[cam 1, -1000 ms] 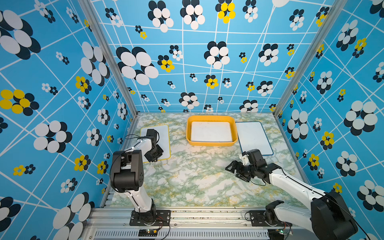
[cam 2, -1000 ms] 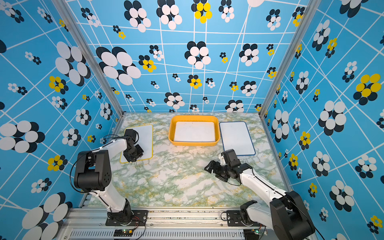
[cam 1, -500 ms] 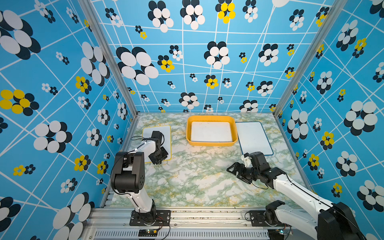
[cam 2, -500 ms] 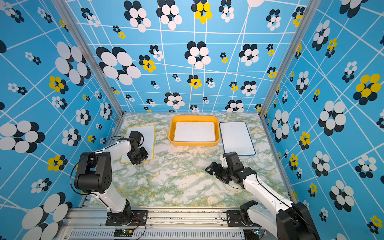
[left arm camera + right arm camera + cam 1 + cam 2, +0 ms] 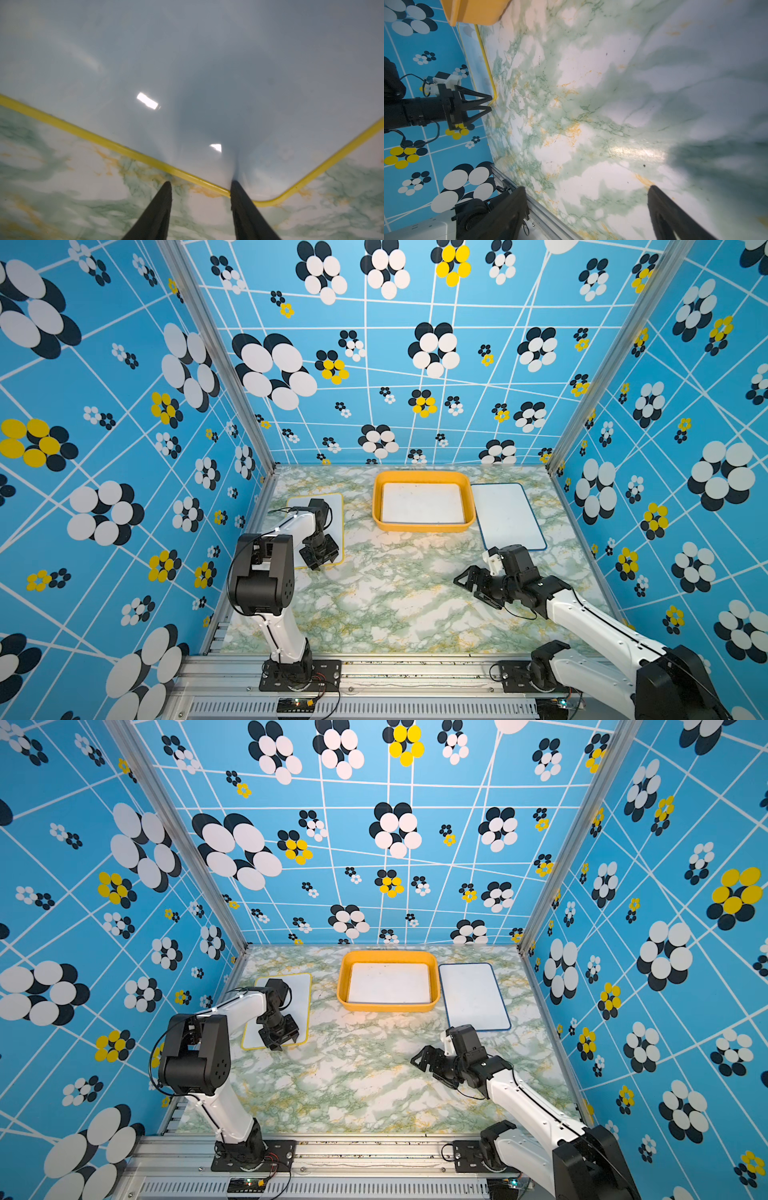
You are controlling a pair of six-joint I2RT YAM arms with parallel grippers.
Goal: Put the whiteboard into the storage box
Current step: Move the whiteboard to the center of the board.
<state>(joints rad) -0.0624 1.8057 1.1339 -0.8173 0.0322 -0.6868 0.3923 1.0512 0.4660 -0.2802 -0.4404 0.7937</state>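
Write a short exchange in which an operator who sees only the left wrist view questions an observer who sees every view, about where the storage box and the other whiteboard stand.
Operator: My left claw is open astride the edge of a yellow-framed whiteboard, near its corner. Where is the storage box?
Observer: The storage box sits near the back wall, on the right-arm side of that board, with a strip of bare table between them.
Operator: Are there any other boards out?
Observer: Yes, a blue-framed whiteboard lies flat on the table, close beside the box on its right-arm side.
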